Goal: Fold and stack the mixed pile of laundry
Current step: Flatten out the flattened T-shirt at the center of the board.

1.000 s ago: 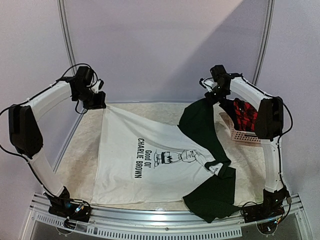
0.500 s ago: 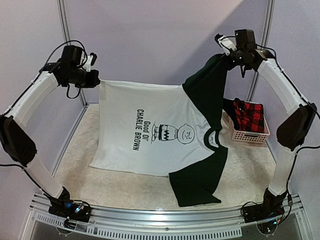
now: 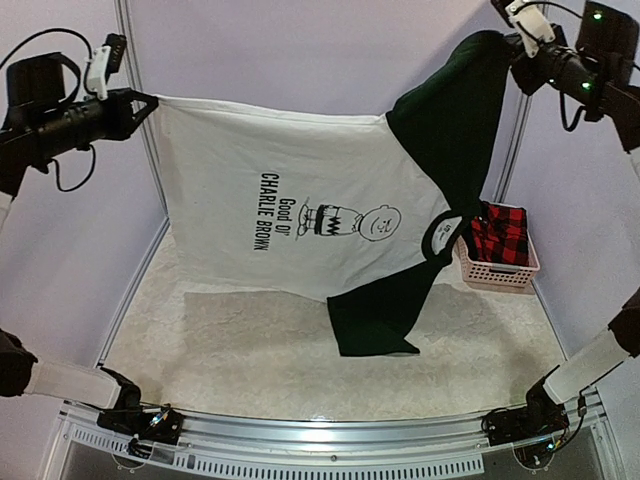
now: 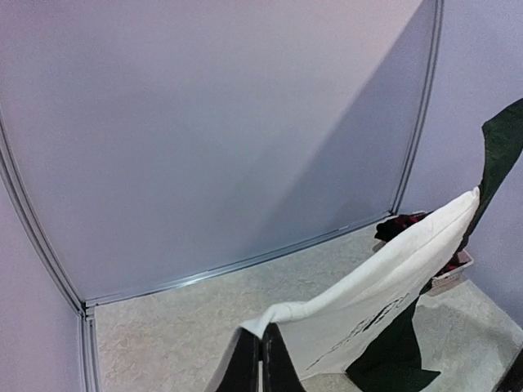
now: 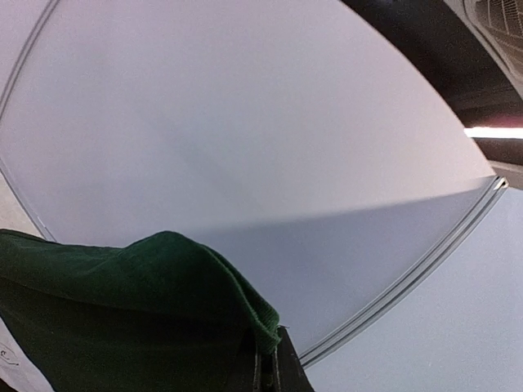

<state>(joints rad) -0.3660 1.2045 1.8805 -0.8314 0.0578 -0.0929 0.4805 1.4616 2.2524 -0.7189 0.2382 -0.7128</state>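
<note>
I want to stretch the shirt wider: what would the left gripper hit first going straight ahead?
The T-shirt that the left gripper is pinching. Past that cloth it would probably be the back wall, though depth is unclear.

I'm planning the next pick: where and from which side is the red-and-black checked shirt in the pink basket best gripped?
Probably the bunched folds of the checked shirt that rise above the rim of the pink basket, approached from straight above: the basket walls close off its sides, and the hanging T-shirt screens one side.
</note>
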